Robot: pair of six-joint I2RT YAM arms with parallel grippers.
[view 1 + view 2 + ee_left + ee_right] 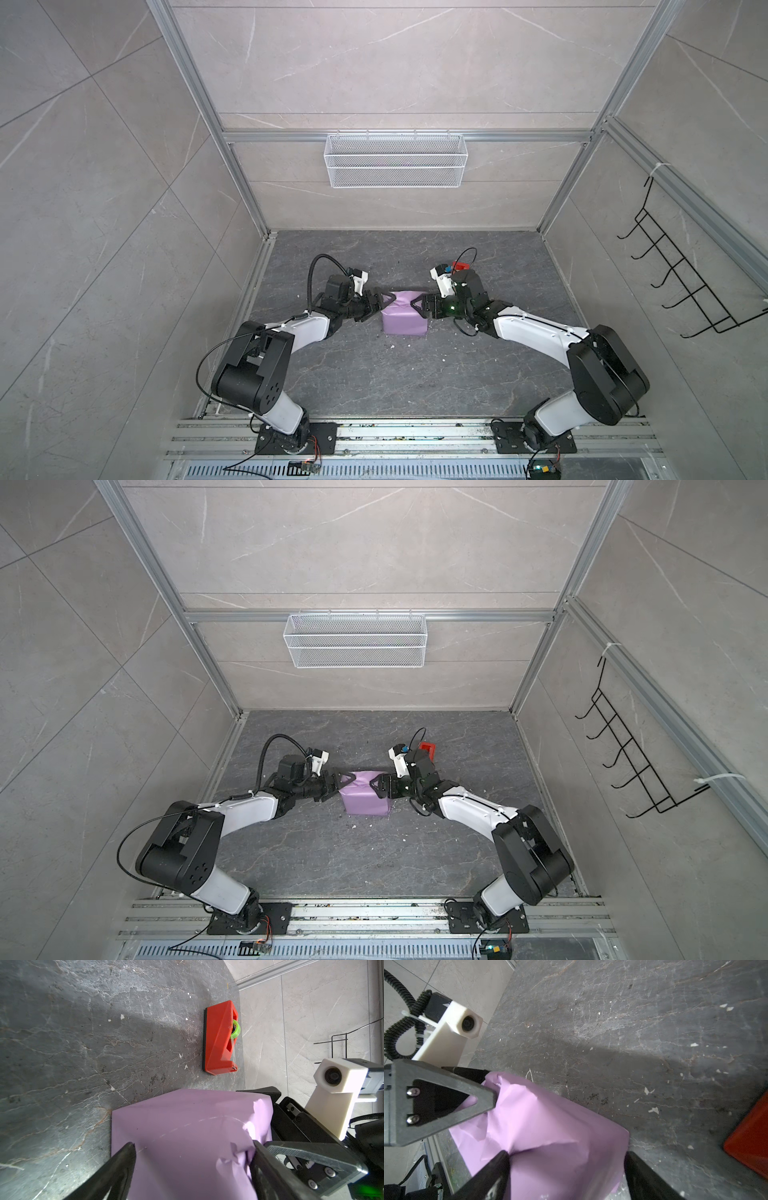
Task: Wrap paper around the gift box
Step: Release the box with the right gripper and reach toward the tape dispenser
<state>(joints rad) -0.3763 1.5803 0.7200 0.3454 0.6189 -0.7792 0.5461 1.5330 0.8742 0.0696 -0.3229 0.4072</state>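
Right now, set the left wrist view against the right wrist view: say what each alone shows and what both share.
Left wrist only: the whole red tape dispenser with its green roll, and the right arm's white camera. Right wrist only: the left arm's white camera with coiled black cable; of the dispenser, a red corner. Both: the lilac paper wrapped into a block on the dark table, with the left claw or right claw open at its end.

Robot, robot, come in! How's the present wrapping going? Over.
Left pincer and right pincer open, one at each wrapped end. Lilac paper covers the gift box; no green showing. Red tape dispenser sits apart, nothing blocking.
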